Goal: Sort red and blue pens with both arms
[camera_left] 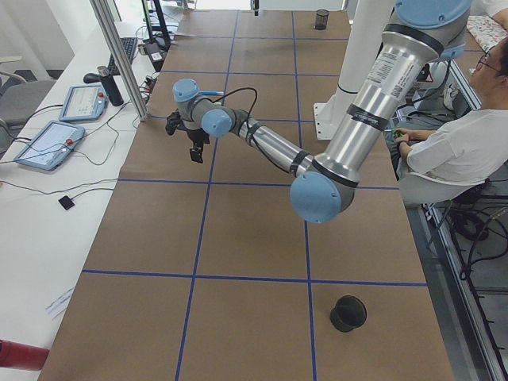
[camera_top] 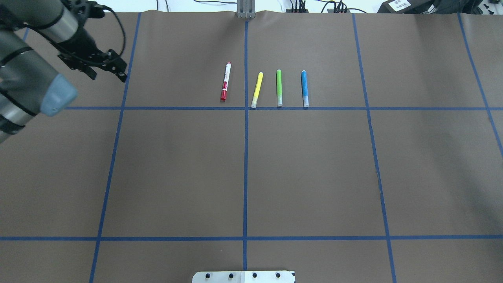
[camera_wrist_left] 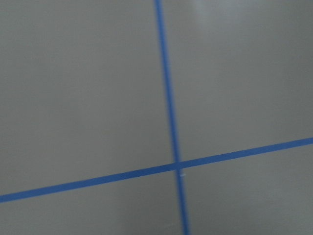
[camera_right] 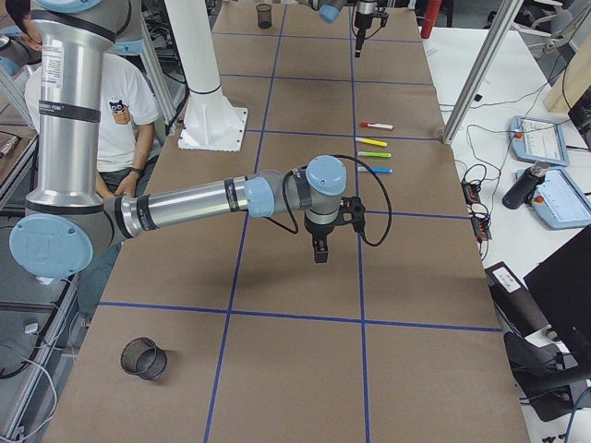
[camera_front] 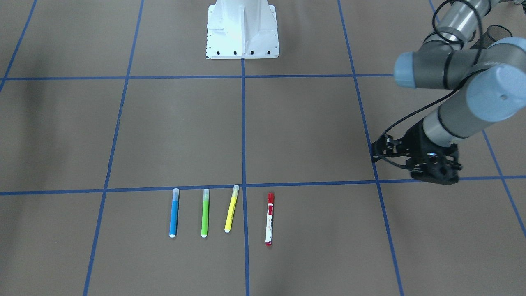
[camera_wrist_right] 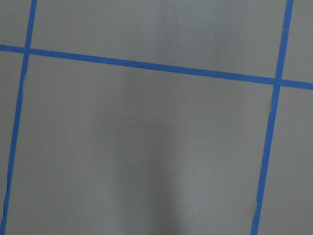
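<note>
looking across the bench (camera_top: 314,177) from my left, nothing is sorted yet. my left arm (camera_top: 23,67) hangs over the far left squares with its jaws spread and empty, well apart from the row of pens. next comes the red marker (camera_top: 225,81), flat on the paper just left of the centre tape line. after it lie the yellow highlighter (camera_top: 257,90), the green highlighter (camera_top: 279,88) and the blue highlighter (camera_top: 304,88), side by side. red and blue both remain to be lifted. my right arm (camera_right: 185,203) shows only from the side, low over a bare square, and its jaws are spread. i judge the approach roomy, the bench's far edge lying beyond the row, though green sits close beside blue.
</note>
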